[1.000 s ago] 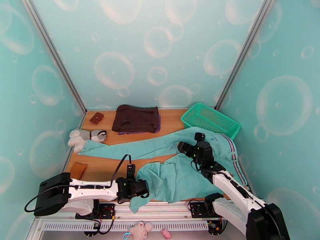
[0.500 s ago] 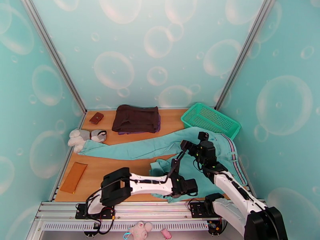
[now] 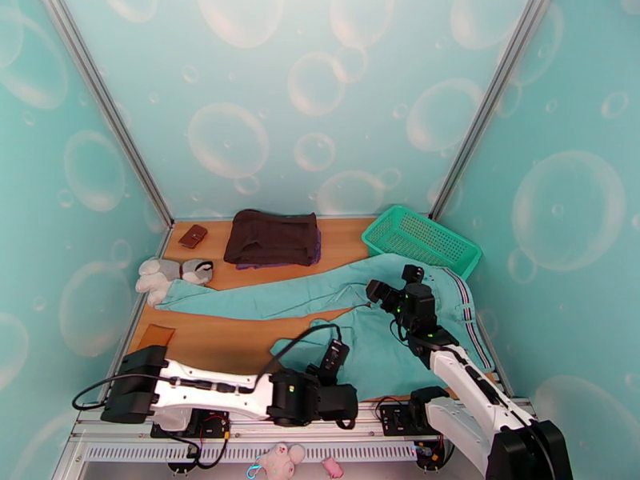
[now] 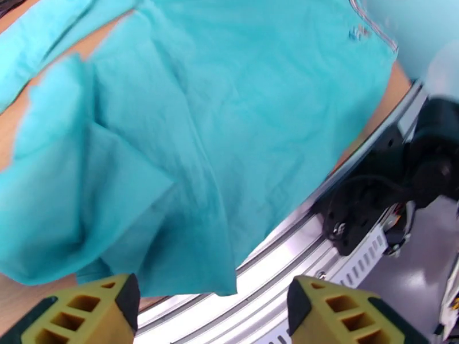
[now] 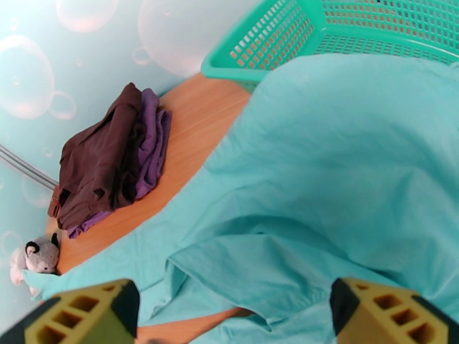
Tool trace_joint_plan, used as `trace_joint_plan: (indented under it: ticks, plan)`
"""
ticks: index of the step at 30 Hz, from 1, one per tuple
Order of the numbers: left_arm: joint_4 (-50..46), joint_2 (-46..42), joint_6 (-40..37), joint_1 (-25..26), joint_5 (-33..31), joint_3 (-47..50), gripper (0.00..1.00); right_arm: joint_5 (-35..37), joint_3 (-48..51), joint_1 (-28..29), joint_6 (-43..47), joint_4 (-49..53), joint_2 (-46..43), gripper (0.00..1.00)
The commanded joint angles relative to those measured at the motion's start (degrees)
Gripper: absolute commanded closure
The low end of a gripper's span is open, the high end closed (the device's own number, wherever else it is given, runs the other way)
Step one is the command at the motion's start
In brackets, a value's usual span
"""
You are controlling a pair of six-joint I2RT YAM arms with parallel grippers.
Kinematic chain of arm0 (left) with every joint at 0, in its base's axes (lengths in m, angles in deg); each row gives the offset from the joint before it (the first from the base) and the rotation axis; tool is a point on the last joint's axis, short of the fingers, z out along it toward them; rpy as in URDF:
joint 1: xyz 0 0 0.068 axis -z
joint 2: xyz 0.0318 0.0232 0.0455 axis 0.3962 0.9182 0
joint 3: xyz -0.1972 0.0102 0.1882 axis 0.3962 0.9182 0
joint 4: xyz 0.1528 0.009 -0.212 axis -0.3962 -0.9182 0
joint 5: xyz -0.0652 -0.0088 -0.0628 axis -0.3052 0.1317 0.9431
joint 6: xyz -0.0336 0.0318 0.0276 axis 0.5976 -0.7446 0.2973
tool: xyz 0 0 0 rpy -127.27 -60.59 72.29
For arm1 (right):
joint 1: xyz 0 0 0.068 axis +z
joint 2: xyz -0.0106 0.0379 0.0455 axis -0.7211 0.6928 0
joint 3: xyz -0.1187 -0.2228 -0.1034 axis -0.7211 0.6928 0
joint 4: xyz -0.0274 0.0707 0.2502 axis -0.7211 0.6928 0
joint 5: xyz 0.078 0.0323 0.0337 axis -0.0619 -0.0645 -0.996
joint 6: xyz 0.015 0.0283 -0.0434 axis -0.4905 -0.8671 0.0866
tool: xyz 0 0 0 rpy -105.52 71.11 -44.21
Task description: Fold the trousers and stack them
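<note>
Trousers (image 3: 370,350) lie crosswise, waistband (image 3: 472,318) right, one leg (image 3: 264,296) stretching left.

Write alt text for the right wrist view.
Teal trousers lie across a wooden table below the open right gripper. A green mesh basket sits behind them; a folded dark brown garment and grey plush toy lie left.

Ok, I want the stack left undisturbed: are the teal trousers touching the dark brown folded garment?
Apart. The right wrist view shows bare table wood running between the trousers and the dark brown garment; the top external view shows the same gap.
</note>
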Motion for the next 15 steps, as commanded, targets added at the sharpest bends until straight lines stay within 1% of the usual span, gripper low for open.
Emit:
trace_joint_plan:
  ticks: [1, 2, 4, 6, 7, 8, 10, 11, 15]
  plan:
    - [-6.1, -3.5, 4.0, -7.6, -8.3, 5.9, 0.23, -1.5, 0.8, -0.5, -0.3, -1.1, -0.5, 0.08]
    - [-5.3, -4.7, 2.9, -10.4, -8.4, 8.0, 0.23, -1.8, 0.8, -0.5, -0.3, -1.2, -0.4, 0.08]
    - [2.5, -8.6, -3.7, -16.4, -4.3, 13.9, 0.19, -2.5, 0.8, -0.5, -0.3, -1.6, 0.1, 0.08]
    - [12.6, -12.5, -10.9, -20.8, 2.1, 19.7, 0.13, -3.0, 0.9, -0.5, -0.3, -1.9, 0.5, 0.08]
    - [18.4, -14.4, -14.5, -22.5, 6.2, 22.5, 0.06, -3.2, 1.0, -0.5, -0.3, -2.1, 0.8, 0.07]
    - [23.3, -16.1, -17.2, -24.2, 10.6, 25.4, 0.01, -3.4, 0.8, -0.5, -0.3, -2.2, 1.1, 0.07]
    - [29.2, -17.6, -21.0, -26.1, 17.5, 28.7, 0.01, -3.8, 0.8, -0.6, -0.3, -2.3, 1.7, 0.06]
    - [31.1, -17.9, -22.7, -26.4, 19.9, 29.7, 0.01, -4.0, 0.7, -0.6, -0.3, -2.5, 1.9, 0.06]
    - [32.9, -15.7, -26.6, -26.1, 27.2, 30.4, 0.09, -4.7, 0.6, -0.6, -0.3, -2.5, 2.2, 0.05]
